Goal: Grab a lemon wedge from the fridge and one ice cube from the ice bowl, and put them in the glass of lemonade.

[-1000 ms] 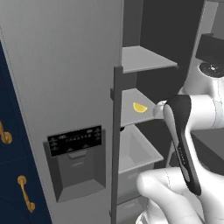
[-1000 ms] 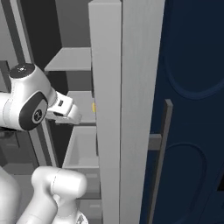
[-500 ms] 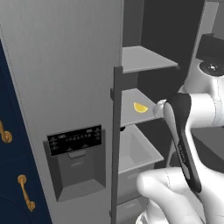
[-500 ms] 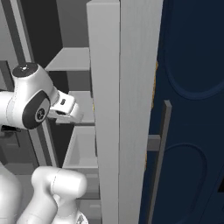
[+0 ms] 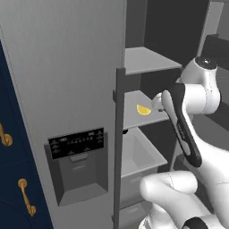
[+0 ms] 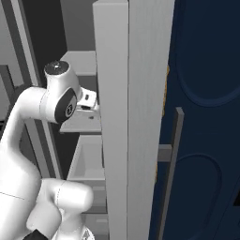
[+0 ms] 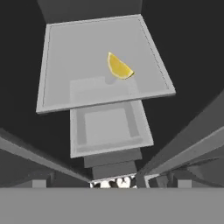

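The grey fridge (image 5: 67, 67) stands with both doors swung open, its black dispenser panel (image 5: 77, 143) facing me. On the middle shelf (image 5: 134, 118) lies the small yellow lemon wedge (image 5: 143, 109), alone on the grey surface. My gripper (image 5: 156, 103) hovers at the shelf's front edge, just right of the wedge and apart from it, jaws open and holding nothing. The hand view looks down on the lemon wedge (image 7: 119, 67), right of centre on the shelf (image 7: 65, 65). In the right base view the hand (image 6: 89, 100) reaches in behind the door's edge.
An upper shelf (image 5: 147, 60) sits above the hand, and a white drawer bin (image 5: 138, 154) below the lemon's shelf. One open door (image 6: 133, 117) stands close on the arm's right. Navy cabinets with brass handles (image 5: 5, 137) flank the fridge on the left.
The arm has lifted and pushed the hand forward into the fridge, closer to the middle shelf. The lemon wedge has not moved. The jaws stay open.
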Tool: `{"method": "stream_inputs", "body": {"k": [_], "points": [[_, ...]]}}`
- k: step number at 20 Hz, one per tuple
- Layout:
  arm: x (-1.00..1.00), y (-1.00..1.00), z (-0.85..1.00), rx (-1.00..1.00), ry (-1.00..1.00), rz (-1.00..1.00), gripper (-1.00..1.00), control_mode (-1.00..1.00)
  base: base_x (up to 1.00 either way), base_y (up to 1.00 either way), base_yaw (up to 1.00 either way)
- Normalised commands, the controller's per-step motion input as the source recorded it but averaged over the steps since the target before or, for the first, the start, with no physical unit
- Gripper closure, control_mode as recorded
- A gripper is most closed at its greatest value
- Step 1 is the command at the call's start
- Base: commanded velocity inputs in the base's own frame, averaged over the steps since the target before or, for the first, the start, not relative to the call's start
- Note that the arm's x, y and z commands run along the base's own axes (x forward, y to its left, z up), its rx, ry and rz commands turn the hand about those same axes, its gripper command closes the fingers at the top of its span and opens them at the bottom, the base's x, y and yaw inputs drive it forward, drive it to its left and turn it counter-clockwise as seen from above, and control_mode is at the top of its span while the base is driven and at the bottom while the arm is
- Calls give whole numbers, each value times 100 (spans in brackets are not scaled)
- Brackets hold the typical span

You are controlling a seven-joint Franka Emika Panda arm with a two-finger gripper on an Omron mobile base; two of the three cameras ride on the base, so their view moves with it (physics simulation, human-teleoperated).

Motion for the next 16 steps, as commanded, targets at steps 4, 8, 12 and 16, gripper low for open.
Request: {"method": "stream_inputs", "body": {"k": [4,8,12,16], "points": [[95,-6,-32,0,0,14,-100,-100,0,0,0],[100,0,-64,-1,2,13,-100,-100,0,0,0],[72,-8,-50,0,2,10,-100,-100,0,0,0],[48,0,-49,0,9,4,-100,-100,0,0,0]]}}
